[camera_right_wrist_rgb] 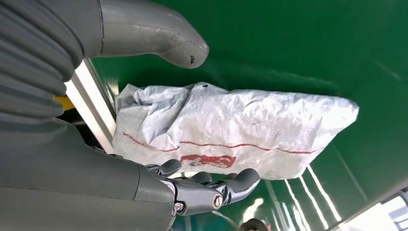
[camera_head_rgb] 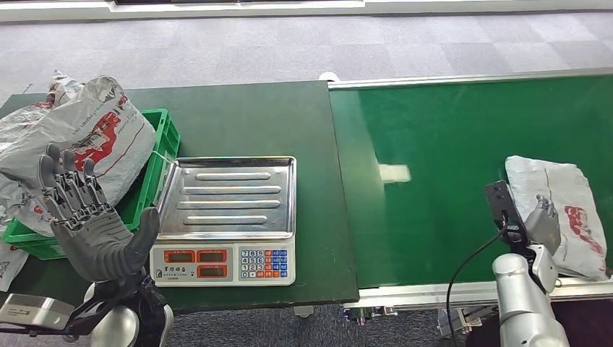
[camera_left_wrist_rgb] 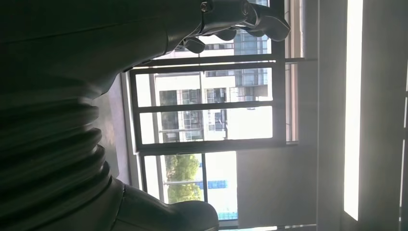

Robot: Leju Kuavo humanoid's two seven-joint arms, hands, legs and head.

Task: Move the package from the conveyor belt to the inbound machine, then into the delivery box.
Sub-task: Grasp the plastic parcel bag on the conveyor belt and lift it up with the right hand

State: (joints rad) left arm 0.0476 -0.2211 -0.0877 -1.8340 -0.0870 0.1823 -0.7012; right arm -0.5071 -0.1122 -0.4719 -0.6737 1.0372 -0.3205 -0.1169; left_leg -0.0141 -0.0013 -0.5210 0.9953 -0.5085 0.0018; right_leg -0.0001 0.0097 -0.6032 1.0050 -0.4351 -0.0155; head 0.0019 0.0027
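A grey plastic mail package (camera_head_rgb: pixel 560 210) with red print lies on the green conveyor belt (camera_head_rgb: pixel 434 173) near its front right edge. My right hand (camera_head_rgb: pixel 542 224) hovers at the package's near left side with its fingers apart. In the right wrist view the package (camera_right_wrist_rgb: pixel 231 130) sits between the thumb (camera_right_wrist_rgb: pixel 159 36) and the fingers (camera_right_wrist_rgb: pixel 216 185), apart from both. My left hand (camera_head_rgb: pixel 90 220) is raised, palm up and spread, holding nothing, in front of the green delivery box (camera_head_rgb: pixel 155 163). The scale with its steel tray (camera_head_rgb: pixel 228 195) stands on the dark table.
The green box holds several grey bagged packages (camera_head_rgb: pixel 79 137), piled above its rim. The scale's keypad (camera_head_rgb: pixel 267 264) faces me. A steel rail (camera_head_rgb: pixel 434 293) runs along the belt's near edge. The left wrist view looks at windows (camera_left_wrist_rgb: pixel 211 120).
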